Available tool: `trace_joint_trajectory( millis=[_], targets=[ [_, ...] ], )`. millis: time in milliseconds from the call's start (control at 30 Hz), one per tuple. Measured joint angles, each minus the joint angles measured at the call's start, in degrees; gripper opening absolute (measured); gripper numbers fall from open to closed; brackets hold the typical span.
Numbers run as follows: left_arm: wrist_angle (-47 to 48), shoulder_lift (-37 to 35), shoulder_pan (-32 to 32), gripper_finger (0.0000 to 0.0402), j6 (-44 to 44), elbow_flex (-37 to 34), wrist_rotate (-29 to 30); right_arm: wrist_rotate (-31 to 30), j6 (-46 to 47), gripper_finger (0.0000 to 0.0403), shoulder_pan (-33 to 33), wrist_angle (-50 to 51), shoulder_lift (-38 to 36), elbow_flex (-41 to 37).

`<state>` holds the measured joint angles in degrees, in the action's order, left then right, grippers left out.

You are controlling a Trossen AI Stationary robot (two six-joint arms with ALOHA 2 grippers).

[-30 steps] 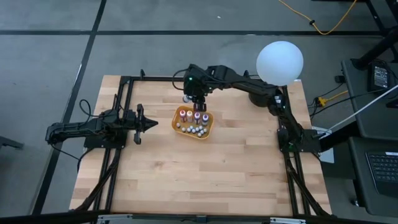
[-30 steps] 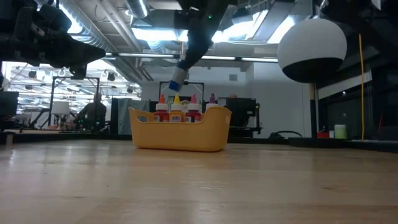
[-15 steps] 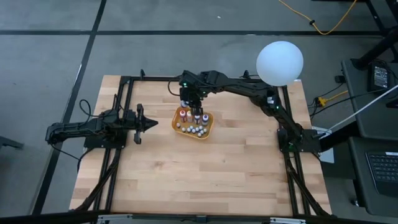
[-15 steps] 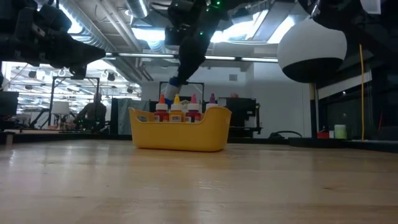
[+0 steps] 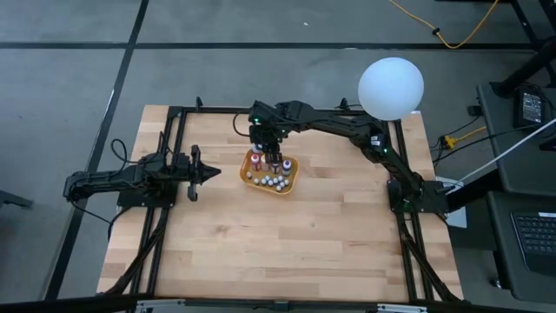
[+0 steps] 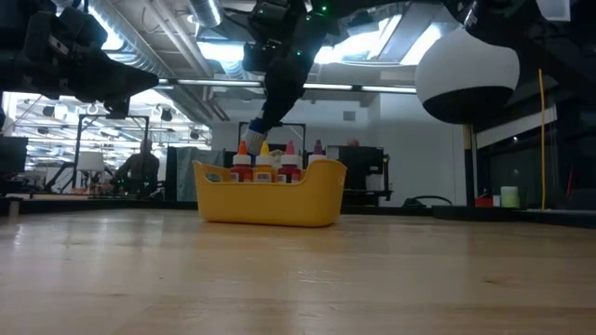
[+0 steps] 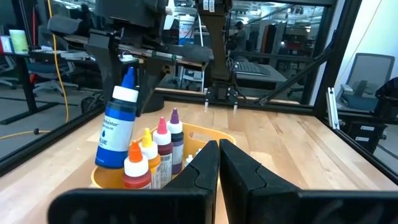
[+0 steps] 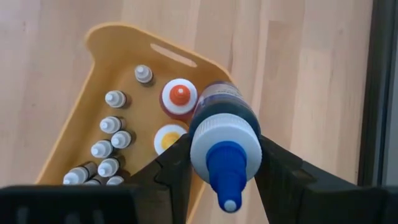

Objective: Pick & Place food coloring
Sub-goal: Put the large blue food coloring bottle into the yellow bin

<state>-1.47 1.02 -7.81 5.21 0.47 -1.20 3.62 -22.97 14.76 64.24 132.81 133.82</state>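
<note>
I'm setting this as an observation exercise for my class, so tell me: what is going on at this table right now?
The right hand grips a blue-topped food coloring bottle and holds it in the air over the far edge of the orange tray. Orange, yellow, red and purple-topped bottles stand upright in the tray, beside smaller white-capped bottles. The left hand waits shut and empty, off to the tray's left.

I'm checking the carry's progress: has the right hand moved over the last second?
Yes. The right hand, holding the blue bottle, moved down toward the tray.
</note>
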Motion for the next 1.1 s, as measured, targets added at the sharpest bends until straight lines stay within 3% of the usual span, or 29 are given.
trace_joint_trajectory(
  millis=[1100],
  targets=[
    [-0.01, 0.0, 0.0, 0.0007, 0.0, 0.0, -0.08, 1.05, -0.02, 0.0149, -0.75, 0.45, 3.9, 0.0]
  ],
)
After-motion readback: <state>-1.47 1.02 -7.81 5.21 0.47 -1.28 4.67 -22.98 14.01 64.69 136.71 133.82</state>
